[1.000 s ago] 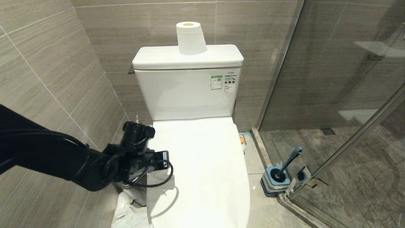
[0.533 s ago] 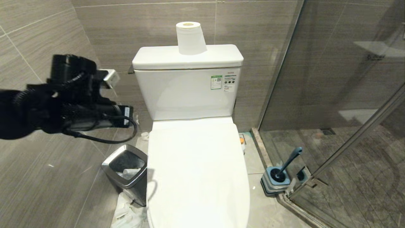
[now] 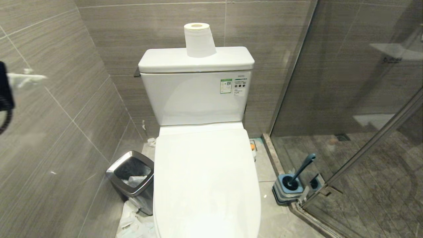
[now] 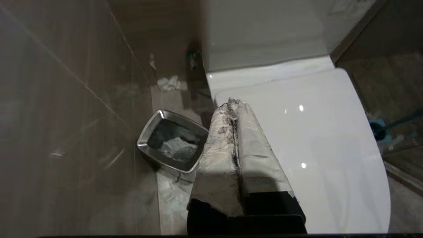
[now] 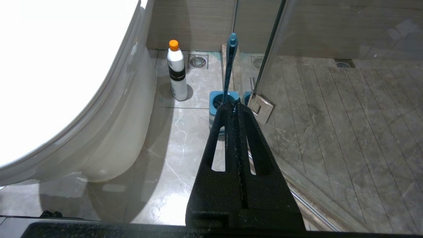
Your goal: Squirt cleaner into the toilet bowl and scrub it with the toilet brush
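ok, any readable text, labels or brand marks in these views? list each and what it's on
Green-bordered sticker on the toilet tank: a QR-like square with print, too small to read.
White sticker beside it: small brand mark on top, a row of round black icons, fine print below; none legible.
Cleaner bottle: black band only, no text legible.
Nothing else carries any writing.

We see the left gripper [image 4: 233, 104] with fingers wrapped in crinkled whitish tape, grimy along the seam, on a black base. The right gripper [image 5: 234, 105] is matte black, each finger slotted lengthwise, speckled with pale residue.
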`<state>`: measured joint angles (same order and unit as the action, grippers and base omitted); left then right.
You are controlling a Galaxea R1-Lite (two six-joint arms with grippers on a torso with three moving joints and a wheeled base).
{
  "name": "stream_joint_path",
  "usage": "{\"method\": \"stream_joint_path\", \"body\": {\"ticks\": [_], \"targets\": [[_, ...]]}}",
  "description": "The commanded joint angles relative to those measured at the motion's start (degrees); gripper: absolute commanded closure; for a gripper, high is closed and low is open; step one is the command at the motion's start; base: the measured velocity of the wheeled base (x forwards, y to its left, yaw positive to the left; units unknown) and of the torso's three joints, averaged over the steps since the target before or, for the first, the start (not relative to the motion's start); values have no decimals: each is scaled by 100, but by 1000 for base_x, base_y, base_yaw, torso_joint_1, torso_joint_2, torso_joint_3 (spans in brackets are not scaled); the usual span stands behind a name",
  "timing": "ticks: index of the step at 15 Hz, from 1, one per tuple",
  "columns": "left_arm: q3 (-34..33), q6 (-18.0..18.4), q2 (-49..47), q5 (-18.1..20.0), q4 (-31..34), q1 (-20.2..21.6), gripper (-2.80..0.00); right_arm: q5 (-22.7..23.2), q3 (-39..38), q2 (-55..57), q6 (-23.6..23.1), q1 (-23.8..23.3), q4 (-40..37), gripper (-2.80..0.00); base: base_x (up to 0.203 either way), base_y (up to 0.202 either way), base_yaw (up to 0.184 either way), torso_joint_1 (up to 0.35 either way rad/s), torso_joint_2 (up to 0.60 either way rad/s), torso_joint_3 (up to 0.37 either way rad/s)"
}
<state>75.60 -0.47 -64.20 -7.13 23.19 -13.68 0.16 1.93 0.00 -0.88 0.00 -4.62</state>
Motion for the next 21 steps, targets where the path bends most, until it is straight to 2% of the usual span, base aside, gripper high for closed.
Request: {"method": "stream_joint_path", "body": {"ticks": [1,5,9,12,16,19,21], "targets": [[-199,150,1512,9,31,353,0,2,1,9,0,0,-4,0,0,0,0,0,0,0],[-865,410,3096,28,-118,835,0,2,1,9,0,0,-4,0,0,0,0,0,0,0],[-2319,487,4143,18,-1093,1328,0,2,1,9,0,0,-4,0,0,0,0,0,0,0],[-3507,499,4798,31,-1389,1405,0,2,1,9,0,0,-4,0,0,0,0,0,0,0],[-5100,527,5518,-115,-2155,1409,0,2,1,9,0,0,-4,0,0,0,0,0,0,0],[-6362,538,6366,-130,-2375,1388,0,2,1,9,0,0,-4,0,0,0,0,0,0,0],[-7179,559,6412,-124,-2862,1381,0,2,1,9,0,0,-4,0,0,0,0,0,0,0]]}}
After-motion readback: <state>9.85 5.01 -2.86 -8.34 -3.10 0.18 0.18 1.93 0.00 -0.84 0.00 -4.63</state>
